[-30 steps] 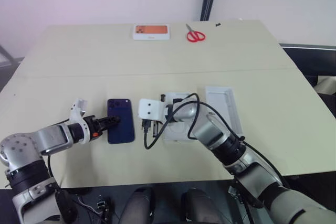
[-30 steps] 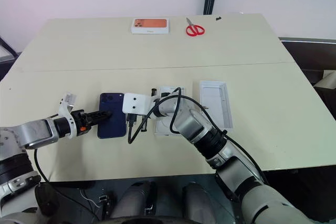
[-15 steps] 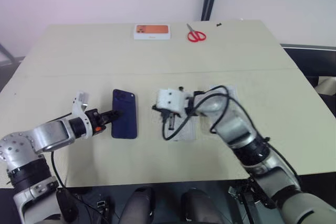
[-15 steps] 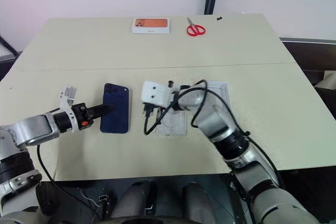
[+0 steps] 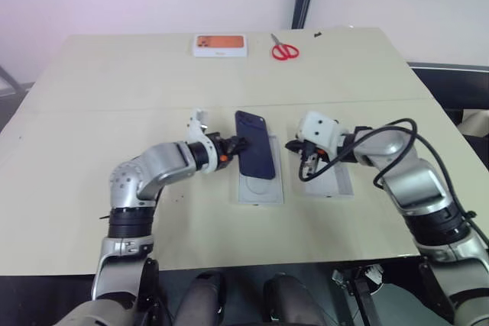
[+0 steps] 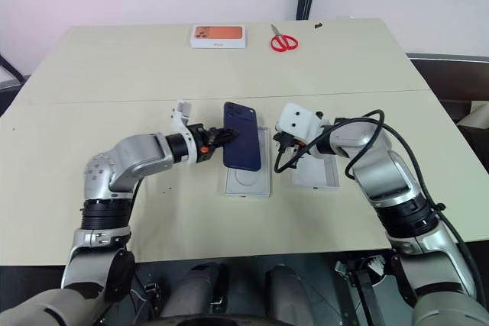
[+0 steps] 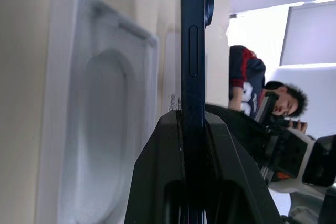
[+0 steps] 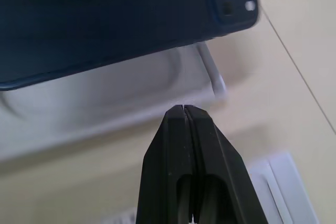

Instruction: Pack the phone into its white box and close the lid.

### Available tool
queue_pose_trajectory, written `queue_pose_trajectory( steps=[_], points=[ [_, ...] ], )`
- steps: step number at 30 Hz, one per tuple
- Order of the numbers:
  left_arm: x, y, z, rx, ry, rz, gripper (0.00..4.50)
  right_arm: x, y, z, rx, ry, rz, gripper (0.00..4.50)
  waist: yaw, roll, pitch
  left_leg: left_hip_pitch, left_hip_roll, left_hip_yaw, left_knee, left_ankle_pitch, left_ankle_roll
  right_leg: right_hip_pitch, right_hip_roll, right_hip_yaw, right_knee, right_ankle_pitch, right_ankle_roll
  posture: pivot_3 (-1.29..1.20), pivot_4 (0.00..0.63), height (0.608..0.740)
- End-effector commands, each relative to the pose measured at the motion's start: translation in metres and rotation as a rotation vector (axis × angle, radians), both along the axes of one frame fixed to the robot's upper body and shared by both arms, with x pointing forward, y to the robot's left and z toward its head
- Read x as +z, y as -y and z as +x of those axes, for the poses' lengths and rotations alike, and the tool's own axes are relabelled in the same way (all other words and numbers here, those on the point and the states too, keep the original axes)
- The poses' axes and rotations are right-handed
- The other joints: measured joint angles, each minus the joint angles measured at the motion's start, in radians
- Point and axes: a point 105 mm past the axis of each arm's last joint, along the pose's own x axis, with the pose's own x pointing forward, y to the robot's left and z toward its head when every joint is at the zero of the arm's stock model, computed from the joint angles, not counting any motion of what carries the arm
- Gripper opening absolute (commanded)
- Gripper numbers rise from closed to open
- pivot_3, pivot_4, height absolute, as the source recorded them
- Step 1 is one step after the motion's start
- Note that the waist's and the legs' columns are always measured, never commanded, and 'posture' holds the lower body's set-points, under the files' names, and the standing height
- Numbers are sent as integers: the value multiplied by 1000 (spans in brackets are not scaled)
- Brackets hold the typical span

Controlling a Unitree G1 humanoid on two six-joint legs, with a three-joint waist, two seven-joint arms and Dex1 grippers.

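Phone (image 5: 255,154), insert (image 5: 258,188), two boxes (image 5: 221,46)

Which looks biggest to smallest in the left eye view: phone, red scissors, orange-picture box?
1. Phone, held nearer the camera, which may enlarge it.
2. Orange-picture box.
3. Red scissors.
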Motion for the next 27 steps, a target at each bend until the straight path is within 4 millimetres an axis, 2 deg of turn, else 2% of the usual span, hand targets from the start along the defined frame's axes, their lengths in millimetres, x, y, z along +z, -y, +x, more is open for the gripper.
queue_pose_trajectory(
  steps=[1,6,8,9,14,15,16,24,27],
  points=[
    [8,7,-7,-37,60,39,71,13,4,-1,-9,52,13,0,-1,0,0,0,0,0,0,0,0,0,0,0,0,0,0,0,150,740],
    [4,7,-10,-46,64,64,71,13,7,0,-19,55,7,0,1,0,0,0,0,0,0,0,0,0,0,0,0,0,0,0,150,740],
    [2,6,-10,-45,67,76,1004,14,7,1,-19,57,6,0,3,0,0,0,0,0,0,0,0,0,0,0,0,0,0,0,150,740],
    [2,6,-10,-45,68,77,1316,14,7,1,-18,58,6,0,4,0,0,0,0,0,1,0,0,1,0,0,0,0,0,0,150,740],
    [3,6,-12,-49,76,77,3796,15,6,3,-15,62,5,0,4,0,0,0,0,0,1,0,0,1,0,0,-1,0,0,0,150,740],
    [3,6,-13,-58,83,81,4225,15,6,3,-13,62,6,0,3,0,0,0,0,0,1,0,0,1,0,0,-1,0,0,0,150,740],
    [3,5,-14,-64,88,84,4413,15,6,3,-12,63,6,0,2,0,0,0,0,0,1,0,0,1,0,0,-1,0,0,0,150,740],
    [15,-38,-20,-118,270,252,4413,14,7,3,-10,61,1,0,-1,0,0,0,0,0,0,0,0,0,1,0,0,0,0,0,150,740],
    [42,-70,-11,-69,408,298,4413,13,10,4,-11,60,-9,0,1,0,0,0,0,0,0,0,0,1,1,0,-1,0,0,0,150,740]
  ],
)
